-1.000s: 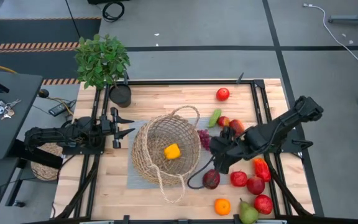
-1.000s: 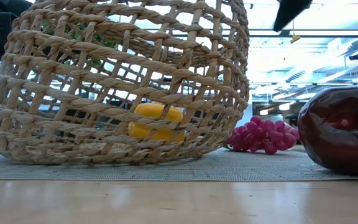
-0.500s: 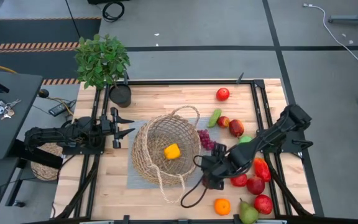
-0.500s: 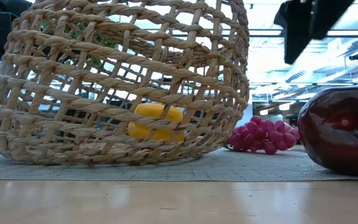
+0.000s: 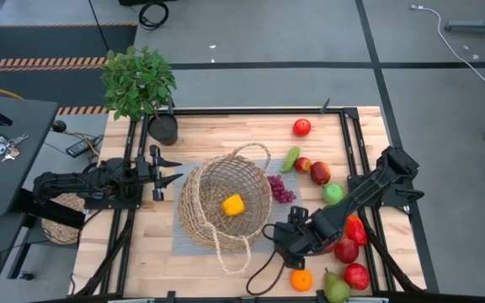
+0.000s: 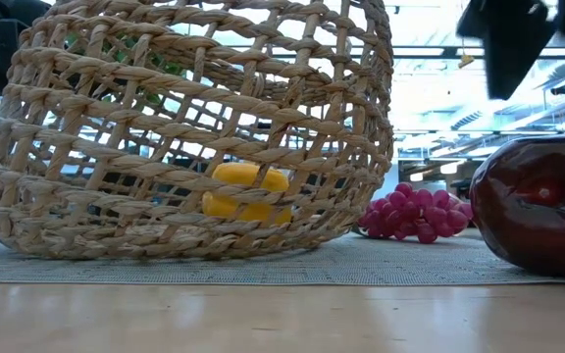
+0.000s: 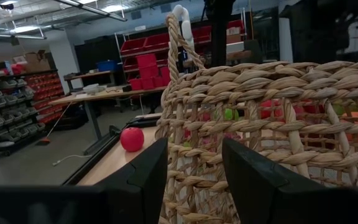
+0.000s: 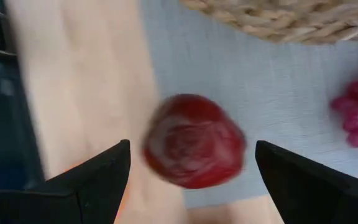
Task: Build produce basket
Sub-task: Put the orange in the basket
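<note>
The tan wicker basket (image 5: pixel 226 206) stands on a grey mat (image 5: pixel 183 244) with a yellow pepper (image 5: pixel 233 204) inside. My right gripper (image 8: pixel 192 148) hangs open, pointing steeply down over a dark red plum (image 8: pixel 193 140) that lies at the mat's near right corner. Its fingers stand on either side of the plum, apart from it. In the high view this gripper (image 5: pixel 286 244) hides the plum. The plum (image 6: pixel 542 201) also shows in the low view. Purple grapes (image 5: pixel 281 189) lie beside the basket. My left gripper (image 5: pixel 162 172) waits open at the table's left, facing the basket (image 7: pixel 272 124).
More produce lies to the right: red apples (image 5: pixel 320 173) (image 5: pixel 346 250) (image 5: pixel 356 275), a green apple (image 5: pixel 333 193), a red pepper (image 5: pixel 356 229), an orange (image 5: pixel 301 279), a pear (image 5: pixel 336 290), and a far red apple (image 5: pixel 301 127). A potted plant (image 5: pixel 139 80) stands at the far left.
My right gripper has swung from above the grapes toward the table's near edge and come down, tipping more steeply downward. It now hangs over the plum. The produce and the basket have stayed where they were.
</note>
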You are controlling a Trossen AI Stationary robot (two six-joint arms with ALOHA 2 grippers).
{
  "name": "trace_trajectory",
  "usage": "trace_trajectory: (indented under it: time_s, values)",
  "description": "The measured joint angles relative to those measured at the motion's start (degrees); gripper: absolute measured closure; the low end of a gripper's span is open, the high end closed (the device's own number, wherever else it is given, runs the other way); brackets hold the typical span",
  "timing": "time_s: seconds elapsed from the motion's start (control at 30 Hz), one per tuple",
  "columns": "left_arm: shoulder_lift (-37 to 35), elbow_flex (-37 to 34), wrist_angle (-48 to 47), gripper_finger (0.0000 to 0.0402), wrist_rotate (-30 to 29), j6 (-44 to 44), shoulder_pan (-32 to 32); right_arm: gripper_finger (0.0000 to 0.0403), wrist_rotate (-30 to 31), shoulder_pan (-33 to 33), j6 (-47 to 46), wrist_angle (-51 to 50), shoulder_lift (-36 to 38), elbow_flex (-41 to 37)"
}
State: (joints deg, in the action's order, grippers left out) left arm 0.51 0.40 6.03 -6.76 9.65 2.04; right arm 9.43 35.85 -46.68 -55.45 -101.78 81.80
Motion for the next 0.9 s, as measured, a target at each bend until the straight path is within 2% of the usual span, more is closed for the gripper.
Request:
trace_trajectory:
  time_s: [0.13, 0.23, 0.43, 0.6, 0.9]
  values:
    - [0.0, 0.0, 0.0, 0.0241, 0.0, 0.0, 0.0, 0.0055, 0.5, 4.1, -4.4, 4.2, -0.4, 1.0]
    - [0.0, 0.0, 0.0, 0.0241, 0.0, 0.0, 0.0, 0.0055, 3.1, 7.1, -7.3, 7.1, -0.4, 1.1]
    - [0.0, 0.0, 0.0, 0.0241, 0.0, 0.0, 0.0, 0.0055, 7.3, 12.7, -12.5, 7.3, -2.2, 1.2]
    - [0.0, 0.0, -0.1, 0.0241, 0.0, 0.0, 0.0, 0.0055, 4.6, 14.5, -13.7, 6.2, -8.0, 4.6]
    - [0.0, 0.0, 0.1, 0.0241, 0.0, 0.0, 0.0, 0.0055, 1.0, 15.2, -10.0, -5.5, -18.7, 16.3]
